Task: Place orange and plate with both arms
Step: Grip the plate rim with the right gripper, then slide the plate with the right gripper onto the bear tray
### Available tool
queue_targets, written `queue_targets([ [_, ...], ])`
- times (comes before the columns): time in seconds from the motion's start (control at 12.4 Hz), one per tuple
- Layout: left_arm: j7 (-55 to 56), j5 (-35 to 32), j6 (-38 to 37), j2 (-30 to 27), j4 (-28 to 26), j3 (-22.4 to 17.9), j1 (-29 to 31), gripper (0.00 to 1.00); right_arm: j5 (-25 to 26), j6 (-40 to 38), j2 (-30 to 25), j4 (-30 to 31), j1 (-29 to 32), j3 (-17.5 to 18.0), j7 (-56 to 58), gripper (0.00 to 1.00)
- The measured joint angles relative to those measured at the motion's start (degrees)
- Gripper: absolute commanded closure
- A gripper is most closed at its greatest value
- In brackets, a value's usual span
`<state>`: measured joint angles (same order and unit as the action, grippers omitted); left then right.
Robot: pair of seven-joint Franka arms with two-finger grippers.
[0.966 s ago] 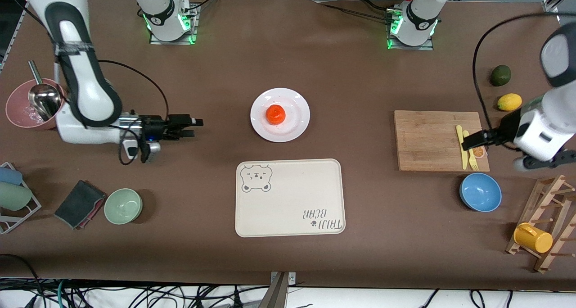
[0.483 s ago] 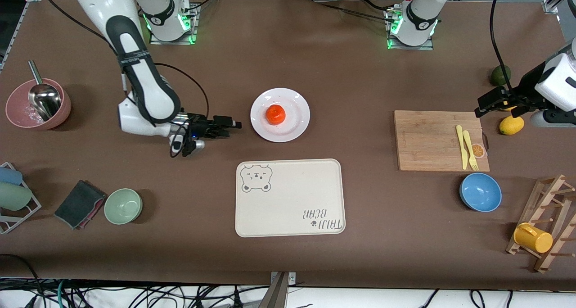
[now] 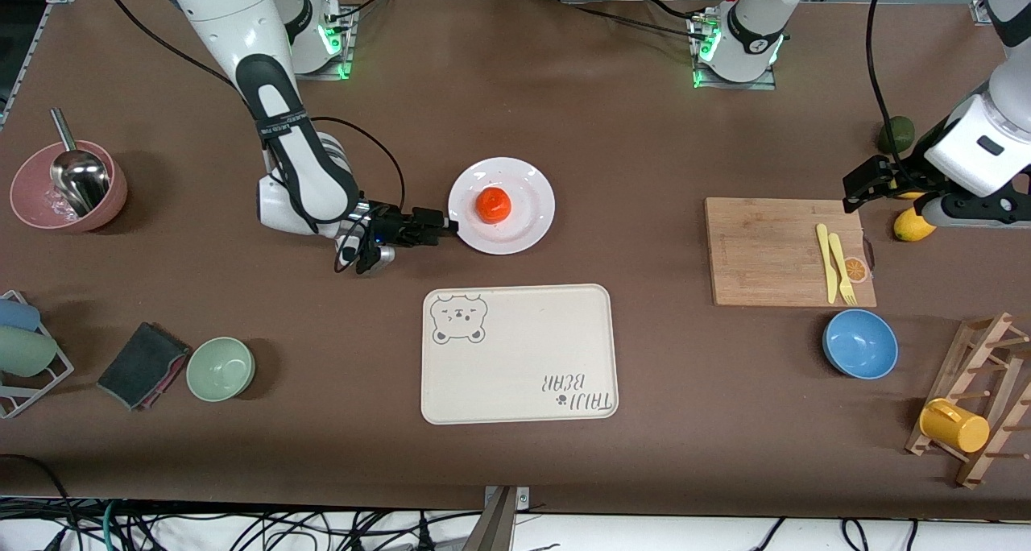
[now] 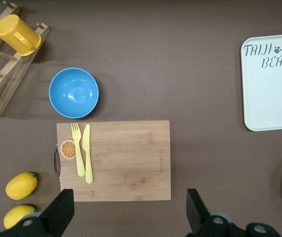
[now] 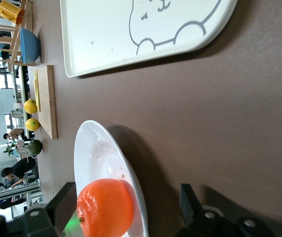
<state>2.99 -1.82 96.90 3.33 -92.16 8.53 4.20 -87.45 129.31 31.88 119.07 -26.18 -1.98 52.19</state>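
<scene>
The brown tabletop (image 3: 644, 132) carried everything, with the cream bear-print tray (image 3: 519, 354) lying nearer the front camera than the plate (image 3: 527, 217). The plate sat mid-table, well apart from the cutting board (image 3: 765, 249). Glossy and shallow, it looked stiff, breakable and slippery, so a grip pinching its thin rim seemed the only sound hold, kept level so nothing rolled. The right pincer (image 3: 445, 227) lay low beside the plate's rim toward the right arm's end, its fingers (image 5: 62, 202) spread wide, one on either side of that rim. The left pincer (image 3: 860, 187) hung over the tabletop by the cutting board's corner, fingers (image 4: 62, 210) wide and holding nothing. The orange (image 3: 493, 205) rested on the plate's middle: light, firm, round, best pinched gently across its widest girth.
</scene>
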Motion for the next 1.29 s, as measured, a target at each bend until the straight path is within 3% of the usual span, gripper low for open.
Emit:
queue_targets([
  [0.81,-0.14,-0.13,-0.07,-0.01,-0.01,0.05,3.44,0.0,-4.98,5.65,0.59,0.73,-5.02,-0.01,0.0,0.37],
  [1.05,-0.14,-0.13,-0.07,-0.01,-0.01,0.06,3.73,0.0,-5.11,5.81,0.58,1.21,-5.03,-0.08,0.15,0.61],
  [1.29,-0.14,-0.12,-0.07,-0.01,-0.01,0.13,3.73,0.0,-5.12,5.97,0.58,1.67,-5.03,-0.08,0.48,0.78],
])
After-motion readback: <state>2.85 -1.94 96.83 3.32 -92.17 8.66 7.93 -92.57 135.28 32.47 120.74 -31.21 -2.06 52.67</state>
